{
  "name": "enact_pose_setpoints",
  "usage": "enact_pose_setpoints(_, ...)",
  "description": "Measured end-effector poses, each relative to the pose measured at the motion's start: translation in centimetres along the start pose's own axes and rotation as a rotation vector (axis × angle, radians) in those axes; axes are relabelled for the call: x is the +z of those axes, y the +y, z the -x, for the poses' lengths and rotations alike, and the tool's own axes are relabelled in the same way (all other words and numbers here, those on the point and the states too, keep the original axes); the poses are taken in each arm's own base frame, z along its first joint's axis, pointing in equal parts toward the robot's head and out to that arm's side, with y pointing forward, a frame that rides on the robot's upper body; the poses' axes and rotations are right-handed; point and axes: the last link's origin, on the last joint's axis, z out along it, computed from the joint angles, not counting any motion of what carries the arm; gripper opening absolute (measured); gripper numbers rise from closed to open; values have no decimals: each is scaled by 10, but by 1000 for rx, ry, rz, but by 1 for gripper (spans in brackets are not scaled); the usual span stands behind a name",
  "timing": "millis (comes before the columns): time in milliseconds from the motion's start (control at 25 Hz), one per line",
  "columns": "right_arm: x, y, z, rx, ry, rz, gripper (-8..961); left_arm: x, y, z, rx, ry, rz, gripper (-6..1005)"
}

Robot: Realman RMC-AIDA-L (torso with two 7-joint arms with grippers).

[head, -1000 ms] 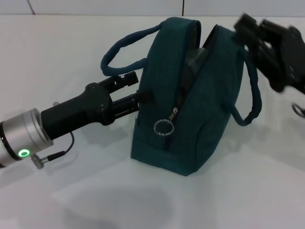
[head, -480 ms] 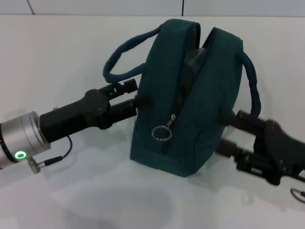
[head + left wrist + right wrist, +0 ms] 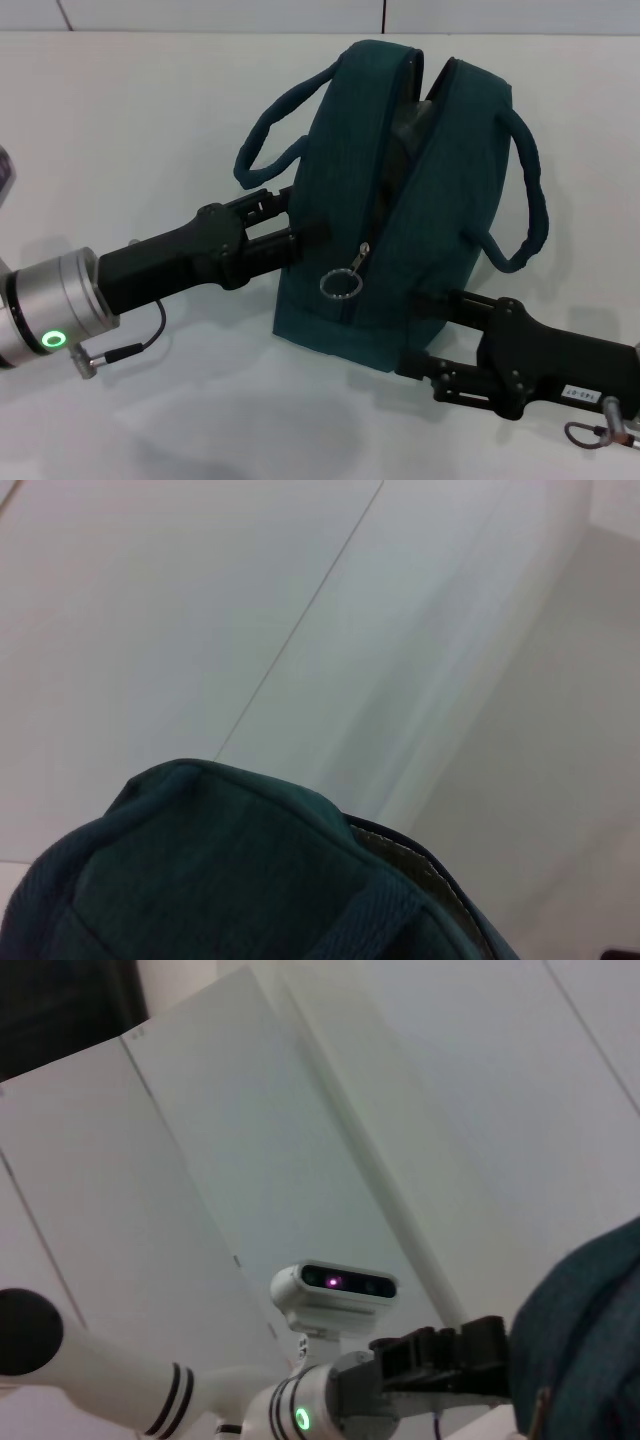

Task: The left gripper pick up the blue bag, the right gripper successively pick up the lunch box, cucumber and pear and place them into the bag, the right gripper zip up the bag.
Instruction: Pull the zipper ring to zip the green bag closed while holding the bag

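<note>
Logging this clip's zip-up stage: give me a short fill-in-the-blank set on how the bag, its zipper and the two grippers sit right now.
1. The blue bag stands on the white table with its zipper still ____.
2. The ring zipper pull hangs near the ____ end of the zipper.
3. The left gripper is against the bag's side; the right gripper, its fingers spread, is low beside the bag's ____ side.

Missing words: open; lower; right

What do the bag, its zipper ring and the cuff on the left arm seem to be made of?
The bag looks like matte woven fabric: fine weave, soft folds, padded handles. Its zipper ring looks like polished metal, silver and glinting. The cuff on the left arm seems brushed metal, with a dull silver sheen; coated plastic cannot be excluded.
</note>
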Motion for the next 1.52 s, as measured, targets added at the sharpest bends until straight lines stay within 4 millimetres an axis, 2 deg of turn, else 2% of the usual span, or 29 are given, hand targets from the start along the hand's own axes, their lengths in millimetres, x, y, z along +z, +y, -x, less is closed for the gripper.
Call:
enact_pose_setpoints(480, 20, -8, 5, -54, 44, 2, 715, 1, 2, 0, 0, -1, 13, 731)
enact_pose_setpoints(800, 19, -10, 7, -51, 21, -22, 716, 1, 2, 1, -2, -6, 15, 731)
enact_pose_setpoints(1200, 1, -13, 5, -24, -26, -104, 710, 1, 5, 3, -10, -12, 32, 731)
enact_pose_setpoints(1520, 0, -13, 6, -22, -37, -111, 709, 2, 6, 4, -12, -14, 37, 732)
